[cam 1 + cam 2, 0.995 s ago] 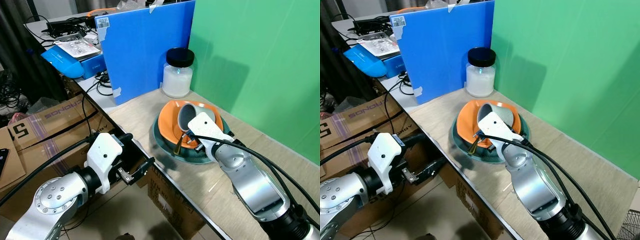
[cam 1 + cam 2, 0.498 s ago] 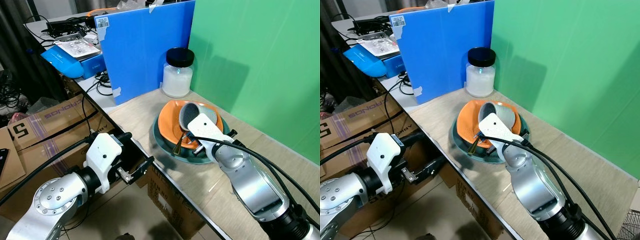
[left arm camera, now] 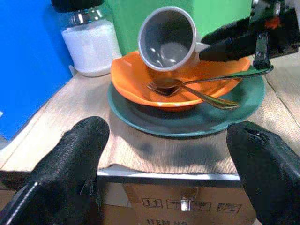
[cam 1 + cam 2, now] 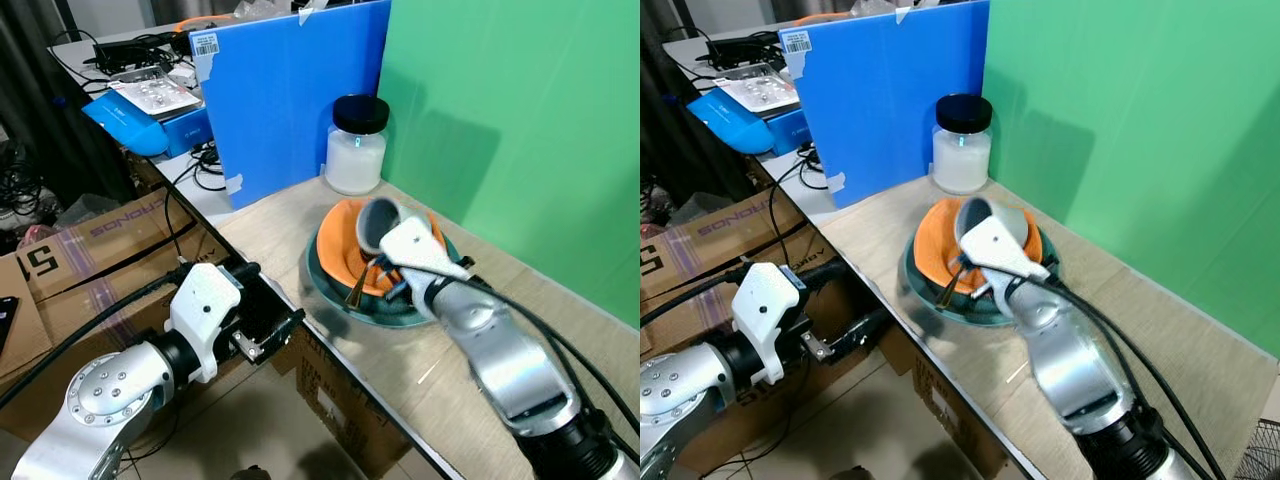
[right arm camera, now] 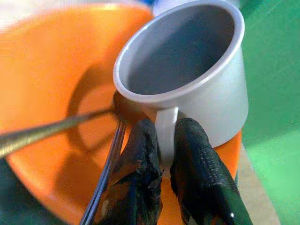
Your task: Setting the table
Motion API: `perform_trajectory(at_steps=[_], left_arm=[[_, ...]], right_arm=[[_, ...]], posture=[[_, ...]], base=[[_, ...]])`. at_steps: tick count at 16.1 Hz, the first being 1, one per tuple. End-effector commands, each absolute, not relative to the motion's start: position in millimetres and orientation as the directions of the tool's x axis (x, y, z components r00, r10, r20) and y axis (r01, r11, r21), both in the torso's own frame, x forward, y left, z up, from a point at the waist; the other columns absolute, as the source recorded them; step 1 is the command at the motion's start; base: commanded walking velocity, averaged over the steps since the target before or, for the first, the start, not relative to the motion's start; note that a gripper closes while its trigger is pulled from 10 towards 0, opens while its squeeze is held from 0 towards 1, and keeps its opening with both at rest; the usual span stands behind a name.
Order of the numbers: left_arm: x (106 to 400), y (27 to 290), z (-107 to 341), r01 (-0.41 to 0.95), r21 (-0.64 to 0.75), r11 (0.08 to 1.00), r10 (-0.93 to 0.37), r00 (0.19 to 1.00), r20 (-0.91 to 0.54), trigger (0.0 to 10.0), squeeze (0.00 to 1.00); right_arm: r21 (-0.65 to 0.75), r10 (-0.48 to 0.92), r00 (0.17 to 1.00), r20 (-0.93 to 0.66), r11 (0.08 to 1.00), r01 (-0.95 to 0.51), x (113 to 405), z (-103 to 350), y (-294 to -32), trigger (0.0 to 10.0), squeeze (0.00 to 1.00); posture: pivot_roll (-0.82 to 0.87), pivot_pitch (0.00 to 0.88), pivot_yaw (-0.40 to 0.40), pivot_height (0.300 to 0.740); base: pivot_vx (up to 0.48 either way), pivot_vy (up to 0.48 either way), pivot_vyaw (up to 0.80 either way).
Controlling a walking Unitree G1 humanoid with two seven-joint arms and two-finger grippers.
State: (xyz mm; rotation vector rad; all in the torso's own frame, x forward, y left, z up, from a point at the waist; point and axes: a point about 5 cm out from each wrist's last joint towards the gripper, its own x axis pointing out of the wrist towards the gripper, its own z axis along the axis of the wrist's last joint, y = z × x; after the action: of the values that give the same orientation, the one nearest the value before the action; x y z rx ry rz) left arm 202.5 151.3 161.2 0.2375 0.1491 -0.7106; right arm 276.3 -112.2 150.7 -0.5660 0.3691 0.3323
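A grey mug (image 5: 187, 70) hangs tilted just above the orange bowl (image 4: 338, 240), its mouth facing the left arm. My right gripper (image 5: 166, 129) is shut on the mug's handle, and its white wrist housing (image 4: 410, 245) covers the fingers in the eye views. The bowl sits on a dark green plate (image 4: 322, 288) near the table's front edge. A spoon (image 3: 165, 85) and a fork lie in the bowl, handles over the rim. My left gripper (image 3: 164, 140) stands open beyond the table edge, facing the plate with nothing between its fingers.
A glass jar (image 4: 356, 145) with a black lid and white contents stands behind the plate. A blue board (image 4: 290, 100) and a green backdrop (image 4: 520, 120) wall the table's far side. Cardboard boxes (image 4: 90, 240) and cables lie on my left, off the table.
My right gripper has tipped the grey mug a little. The left arm has barely moved.
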Motion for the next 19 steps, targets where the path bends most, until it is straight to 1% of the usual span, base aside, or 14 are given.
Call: perform_trajectory(at_steps=[1,5,7,10,13,14,15,16,17,19], left_arm=[[205.1,151.7,161.9,0.655,0.167,0.737,-0.623,0.754,-0.209,10.0,0.0],[206.5,149.8,162.7,0.664,0.165,0.729,-0.633,0.746,-0.208,10.0,0.0],[208.4,149.0,165.6,0.661,0.17,0.731,-0.632,0.749,-0.196,10.0,0.0],[206.5,147.5,165.2,0.648,0.162,0.744,-0.622,0.761,-0.186,10.0,0.0],[207.1,147.7,164.8,0.632,0.164,0.758,-0.607,0.775,-0.176,10.0,0.0],[208.4,148.5,165.7,0.614,0.171,0.771,-0.593,0.789,-0.161,10.0,0.0],[211.0,150.0,168.4,0.561,0.176,0.809,-0.549,0.828,-0.116,10.0,0.0],[211.8,150.1,168.9,0.551,0.177,0.816,-0.54,0.834,-0.108,10.0,0.0],[217.4,148.6,171.2,0.502,0.176,0.847,-0.496,0.864,-0.081,10.0,0.0],[222.0,142.4,176.5,0.468,0.156,0.87,-0.469,0.883,-0.032,10.0,0.0]], right_arm=[[-0.42,0.228,0.904,-0.362,0.825,-0.377,278.4,162.8,-114.0,0.0,0.0],[-0.371,0.256,0.903,-0.345,0.847,-0.381,280.1,167.7,-113.5,0.0,0.0],[-0.32,0.279,0.903,-0.326,0.866,-0.384,279.5,171.2,-114.3,0.0,0.0],[-0.172,0.366,0.898,-0.245,0.895,-0.412,270.0,179.3,-115.0,0.0,0.0],[-0.111,0.366,0.907,-0.211,0.912,-0.394,260.6,178.2,-122.9,0.0,0.0],[-0.092,0.352,0.921,-0.169,0.924,-0.37,256.3,180.2,-126.6,0.0,0.0],[-0.055,0.299,0.946,-0.126,0.95,-0.308,248.9,181.7,-134.1,10.0,0.0],[-0.048,0.29,0.95,-0.12,0.954,-0.297,247.4,181.9,-135.8,10.0,0.0],[-0.023,0.316,0.948,-0.051,0.948,-0.317,239.9,187.5,-137.2,10.0,0.0],[-0.002,0.341,0.94,0.012,0.94,-0.341,233.0,192.6,-136.1,10.0,0.0]], posture=[[0.19,0.0,0.001,0.74],[0.19,0.0,0.013,0.74],[0.2,0.0,0.007,0.74],[0.2,0.0,-0.006,0.74],[0.2,0.0,-0.01,0.74],[0.2,0.0,-0.011,0.74],[0.19,0.0,-0.004,0.74],[0.18,0.0,-0.001,0.74],[0.18,0.0,0.001,0.74],[0.17,0.0,0.014,0.74]], base=[[0.0,0.0,0.0],[0.0,0.0,0.0],[0.0,0.0,0.0],[0.0,0.0,0.0],[0.0,0.0,0.0],[0.0,0.0,0.0],[0.0,0.0,0.0],[0.0,0.0,0.0],[0.0,0.0,0.0],[0.0,0.0,-0.24]])
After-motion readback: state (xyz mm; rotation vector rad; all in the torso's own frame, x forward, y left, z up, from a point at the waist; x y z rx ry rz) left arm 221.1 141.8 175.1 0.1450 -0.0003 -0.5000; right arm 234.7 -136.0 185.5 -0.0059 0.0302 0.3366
